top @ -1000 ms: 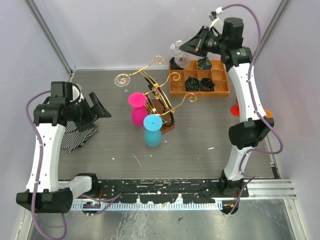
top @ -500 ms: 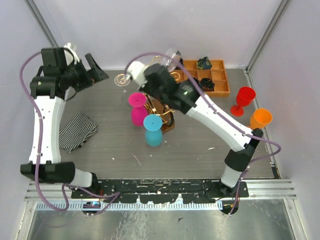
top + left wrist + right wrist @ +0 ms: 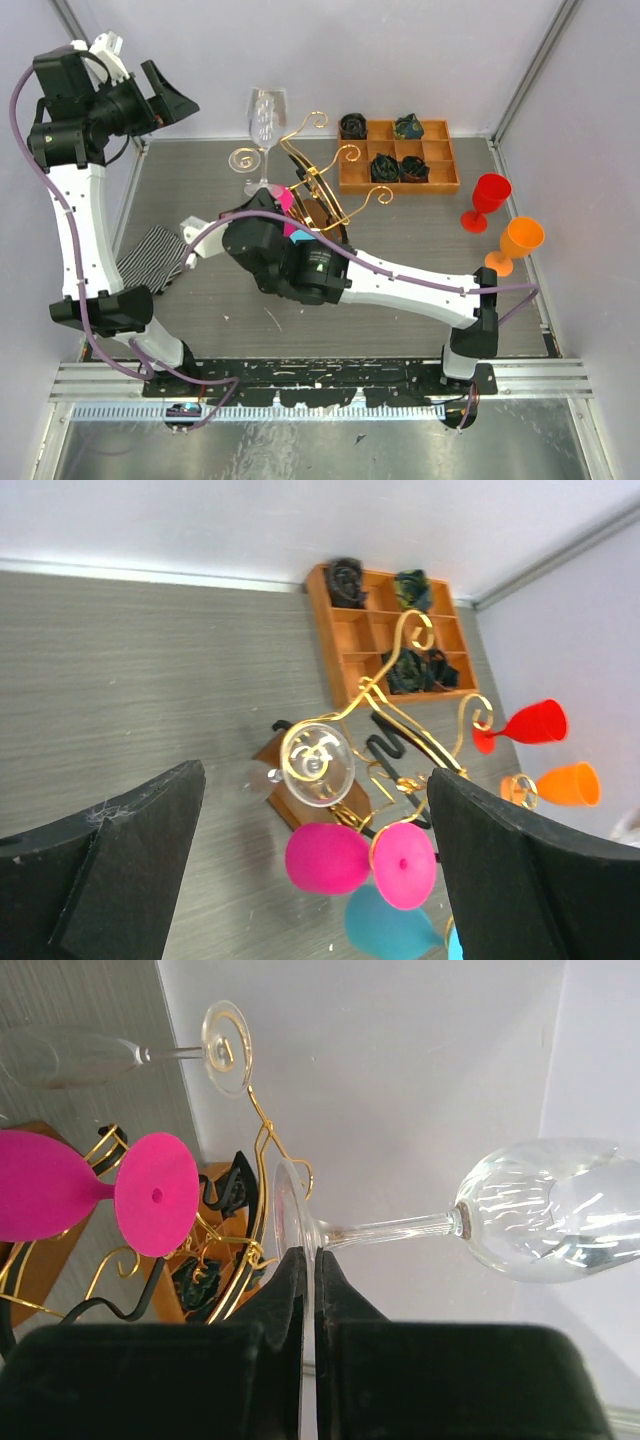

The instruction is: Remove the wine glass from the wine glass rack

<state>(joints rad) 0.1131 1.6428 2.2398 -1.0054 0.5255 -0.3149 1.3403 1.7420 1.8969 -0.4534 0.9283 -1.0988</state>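
Note:
My right gripper (image 3: pixel 312 1255) is shut on the foot of a clear wine glass (image 3: pixel 560 1210), with its stem lying across the right wrist view. In the top view this glass (image 3: pixel 267 112) stands upright just left of the gold wire wine glass rack (image 3: pixel 325 190), apart from its arms. My right gripper (image 3: pixel 262 200) sits under the glass, mostly hidden by the arm. A second clear glass (image 3: pixel 70 1055) hangs from a scroll arm of the rack (image 3: pixel 255 1190). My left gripper (image 3: pixel 178 98) is open, empty and raised at the back left. In the left wrist view, it (image 3: pixel 315 780) looks down on the rack (image 3: pixel 400 710).
A pink glass (image 3: pixel 330 858) and a blue glass (image 3: pixel 390 920) hang on the rack. The orange-brown wooden tray (image 3: pixel 400 188) stands at the back right. A red glass (image 3: pixel 490 192) and an orange glass (image 3: pixel 520 238) stand at the right. A striped cloth (image 3: pixel 150 255) lies at the left.
My right arm swung from the back right across to the left of the rack, carrying the clear glass, which now stands upright. My left arm rose to the back left corner.

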